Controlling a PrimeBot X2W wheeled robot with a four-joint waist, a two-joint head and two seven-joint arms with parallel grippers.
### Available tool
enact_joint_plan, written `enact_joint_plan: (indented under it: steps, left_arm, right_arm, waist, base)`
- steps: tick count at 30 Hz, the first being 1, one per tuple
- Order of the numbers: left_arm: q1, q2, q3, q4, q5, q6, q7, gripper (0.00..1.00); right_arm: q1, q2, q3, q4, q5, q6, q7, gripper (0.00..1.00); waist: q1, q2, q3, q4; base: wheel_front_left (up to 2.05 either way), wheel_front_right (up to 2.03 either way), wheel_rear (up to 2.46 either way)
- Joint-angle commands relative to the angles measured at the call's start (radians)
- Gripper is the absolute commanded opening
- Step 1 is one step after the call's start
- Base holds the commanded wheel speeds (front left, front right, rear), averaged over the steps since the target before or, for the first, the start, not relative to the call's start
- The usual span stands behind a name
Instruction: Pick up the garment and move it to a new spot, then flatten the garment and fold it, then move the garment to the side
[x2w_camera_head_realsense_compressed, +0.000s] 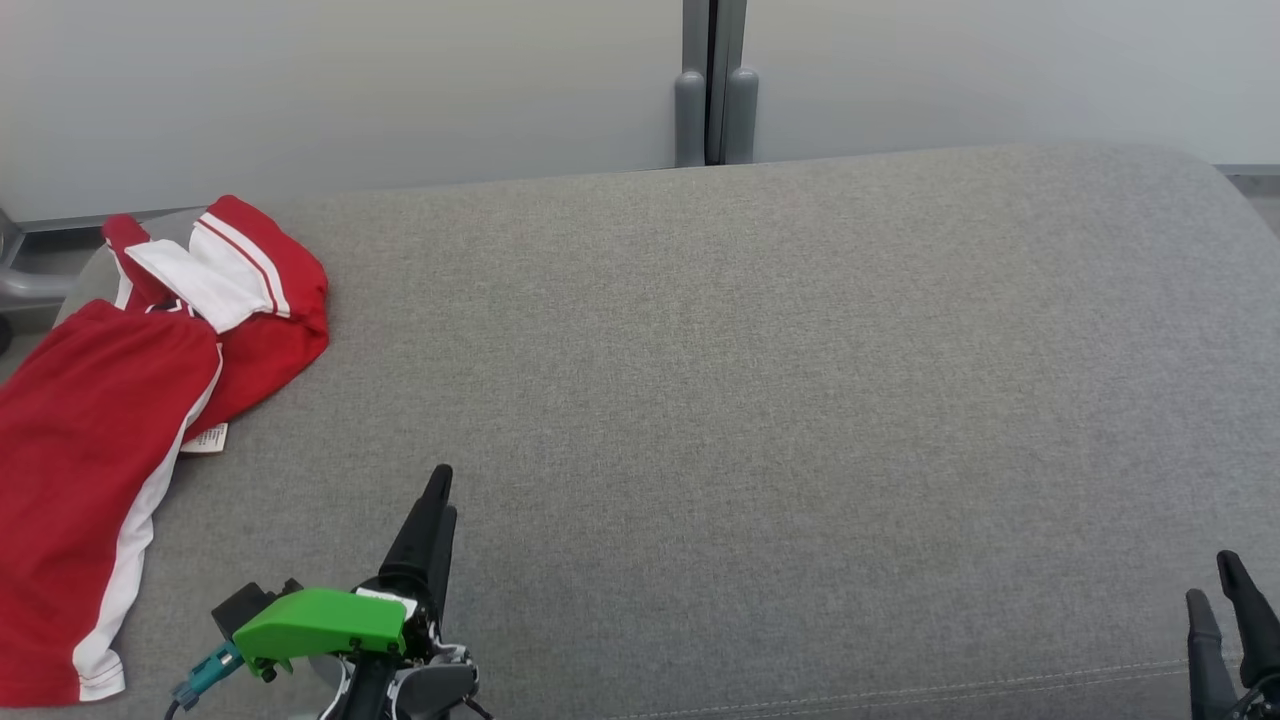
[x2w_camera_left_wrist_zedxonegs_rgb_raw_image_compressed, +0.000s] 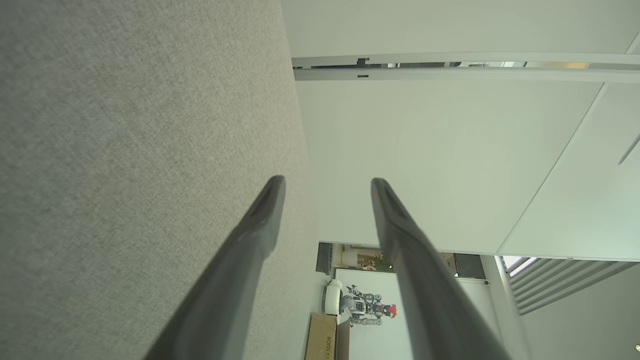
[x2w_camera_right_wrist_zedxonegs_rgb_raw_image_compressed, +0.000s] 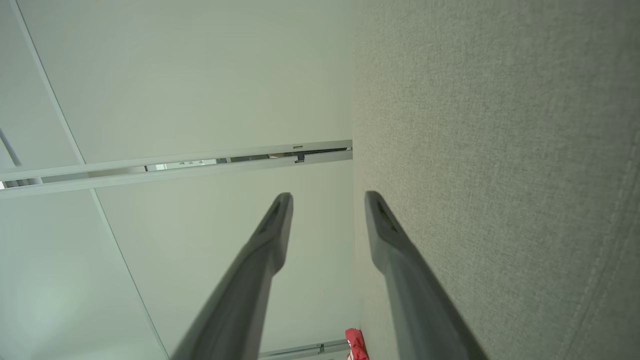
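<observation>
Fingers of the left gripper (x2w_camera_left_wrist_zedxonegs_rgb_raw_image_compressed: 327, 182) and right gripper (x2w_camera_right_wrist_zedxonegs_rgb_raw_image_compressed: 327, 197) are spread, empty; a crumpled red-and-white fabric garment (x2w_camera_head_realsense_compressed: 120, 400) is laid at the grey upholstered cushion's (x2w_camera_head_realsense_compressed: 750, 400) left edge.

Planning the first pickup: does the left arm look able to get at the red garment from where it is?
Probably yes. The red garment lies on the grey cushion to the left of the left gripper, with only bare fabric between them, and its jaws stand open.
</observation>
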Motion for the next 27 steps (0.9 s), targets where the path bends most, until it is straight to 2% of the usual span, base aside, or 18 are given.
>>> enact_joint_plan:
  steps: [1, 13, 27]
  left_arm:
    - [-0.005, 0.0, 0.0, -0.012, 0.004, 0.0, -0.007, 1.0]
    - [0.032, 0.001, 0.007, -0.074, 0.081, 0.017, -0.057, 1.0]
    - [0.055, 0.001, 0.023, -0.159, 0.315, 0.065, -0.104, 1.0]
  right_arm:
    - [-0.004, -0.004, 0.014, -0.003, -0.004, 0.0, -0.009, 1.0]
    - [-0.039, -0.007, 0.1, 0.032, -0.076, 0.0, -0.07, 1.0]
    - [-0.089, -0.01, 0.174, 0.048, -0.295, 0.0, -0.127, 1.0]
  waist:
    - [0.0, 0.0, -0.001, 0.0]
    - [0.0, 0.0, -0.01, 0.001]
    - [0.0, 0.0, -0.022, 0.003]
  base:
    - [0.0, 0.0, 0.0]
    - [0.0, 0.0, 0.0]
    - [0.0, 0.0, 0.0]
